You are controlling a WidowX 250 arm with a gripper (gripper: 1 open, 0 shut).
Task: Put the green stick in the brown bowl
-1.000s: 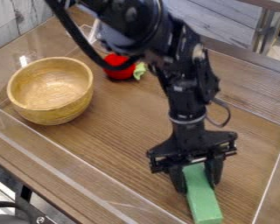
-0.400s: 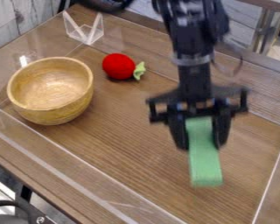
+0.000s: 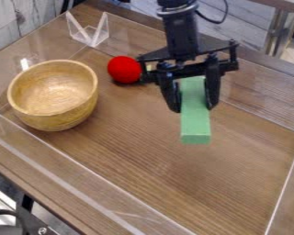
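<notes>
The gripper [image 3: 194, 84] is clamped part-open on the upper end of the green stick [image 3: 195, 120], which hangs clear of the table [image 3: 100, 174]. The brown bowl [image 3: 52, 93] sits at nine o'clock from it, well apart.

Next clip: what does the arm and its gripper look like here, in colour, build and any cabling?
The arm is mostly matte black, a slim, roughly cylindrical column coming down from the top of the picture. A thin black cable loops beside its upper part. The gripper is black too: a wide horizontal crossbar with two long, flat, straight fingers hanging from it. No markings or labels are readable at this size.
</notes>
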